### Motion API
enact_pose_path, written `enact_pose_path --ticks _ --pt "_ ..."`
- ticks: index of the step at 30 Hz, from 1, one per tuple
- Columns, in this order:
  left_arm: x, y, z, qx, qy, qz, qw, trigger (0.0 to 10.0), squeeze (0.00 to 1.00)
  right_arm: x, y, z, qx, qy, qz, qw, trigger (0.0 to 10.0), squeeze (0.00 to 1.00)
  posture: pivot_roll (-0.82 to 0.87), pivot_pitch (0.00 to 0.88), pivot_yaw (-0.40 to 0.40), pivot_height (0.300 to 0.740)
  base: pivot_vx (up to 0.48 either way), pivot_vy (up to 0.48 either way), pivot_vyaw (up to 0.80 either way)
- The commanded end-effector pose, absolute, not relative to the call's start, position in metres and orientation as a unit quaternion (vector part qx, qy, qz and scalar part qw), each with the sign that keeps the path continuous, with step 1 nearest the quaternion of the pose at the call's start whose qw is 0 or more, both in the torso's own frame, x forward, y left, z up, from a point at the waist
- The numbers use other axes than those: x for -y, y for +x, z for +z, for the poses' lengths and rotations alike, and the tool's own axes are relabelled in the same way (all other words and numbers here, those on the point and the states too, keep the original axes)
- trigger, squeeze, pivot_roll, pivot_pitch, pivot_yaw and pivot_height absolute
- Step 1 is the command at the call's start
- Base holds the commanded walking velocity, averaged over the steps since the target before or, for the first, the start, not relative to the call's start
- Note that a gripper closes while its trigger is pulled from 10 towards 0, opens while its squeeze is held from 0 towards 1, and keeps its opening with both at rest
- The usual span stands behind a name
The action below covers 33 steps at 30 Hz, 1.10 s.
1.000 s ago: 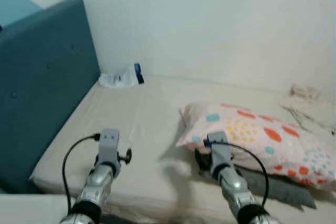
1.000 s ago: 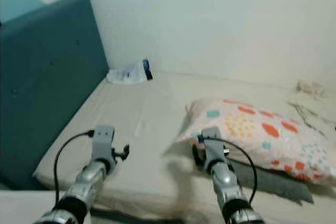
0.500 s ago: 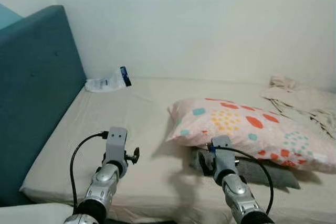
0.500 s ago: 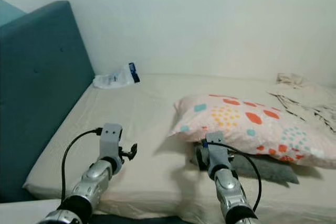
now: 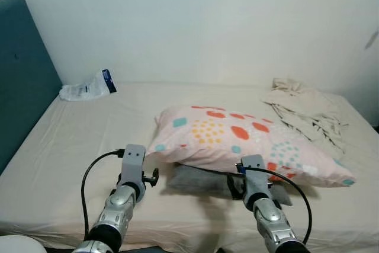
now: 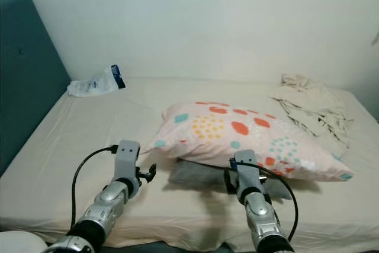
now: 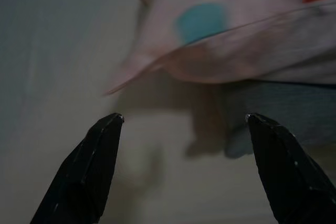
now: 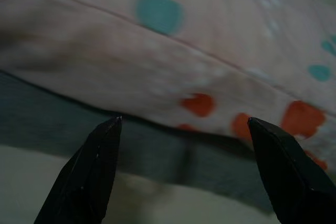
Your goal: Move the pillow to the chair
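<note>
The pillow (image 5: 246, 143), pale pink with orange, teal and yellow spots, is lying across the middle of the bed (image 5: 71, 146), with its long side running toward the bed's right edge, and it is resting on top of a flat grey cushion (image 5: 198, 179) that is showing under its front side. Both arms are reaching forward over the front edge of the bed. The left hand (image 7: 181, 121) is hovering just before the pillow's left corner, its two black fingers (image 7: 92, 166) spread wide apart and touching nothing. The right hand (image 8: 184, 124) is pointing at the front side of the pillow, close to the line where the pillow is meeting the grey cushion, and its fingers (image 8: 92, 169) are also spread wide and are gripping nothing. A crumpled beige cloth (image 5: 305, 108) is lying near the back right corner of the bed, and a white plastic packet (image 5: 89, 87) with a dark blue end is lying at the back left corner, beside the teal headboard (image 5: 21, 87) and the white wall (image 5: 207, 22)
</note>
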<state>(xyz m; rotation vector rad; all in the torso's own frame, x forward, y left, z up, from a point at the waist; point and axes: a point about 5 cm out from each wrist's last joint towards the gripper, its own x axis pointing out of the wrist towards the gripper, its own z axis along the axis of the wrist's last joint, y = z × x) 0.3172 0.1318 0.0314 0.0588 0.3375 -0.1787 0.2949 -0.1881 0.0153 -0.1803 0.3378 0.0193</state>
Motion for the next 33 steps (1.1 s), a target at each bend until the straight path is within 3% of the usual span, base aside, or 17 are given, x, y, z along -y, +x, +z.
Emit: enact_pose_path --ticks 1,10,18,26,33 --pt "-0.124 0.315 0.031 -0.168 0.022 -0.110 0.980 10.0 0.00 0.194 0.288 0.009 -0.183 -0.087 0.003 0.979 10.0 0.00 -0.11 0.095 -0.009 0.740 0.000 0.480 0.00" --pt "-0.125 0.310 0.022 -0.191 0.007 -0.097 0.977 10.0 0.00 0.198 0.286 0.010 -0.182 -0.089 -0.006 0.979 10.0 0.00 -0.12 0.104 0.003 0.740 0.000 0.460 0.00" --pt "-0.129 0.309 0.027 -0.161 -0.021 -0.082 0.983 10.0 0.00 0.194 0.285 0.011 -0.171 -0.070 -0.013 0.983 10.0 0.00 -0.10 0.095 0.005 0.740 0.000 0.000 0.00" --pt "-0.128 0.313 0.039 -0.142 -0.146 -0.089 0.975 10.0 0.00 0.183 0.292 0.016 -0.153 -0.038 0.004 0.987 10.0 0.00 -0.07 0.082 -0.008 0.740 0.000 0.000 0.00" --pt "-0.132 0.320 0.043 -0.135 -0.151 -0.083 0.976 10.0 0.00 0.181 0.304 0.029 -0.137 -0.028 0.005 0.990 10.0 0.00 -0.07 0.068 -0.015 0.740 0.000 0.000 0.00"
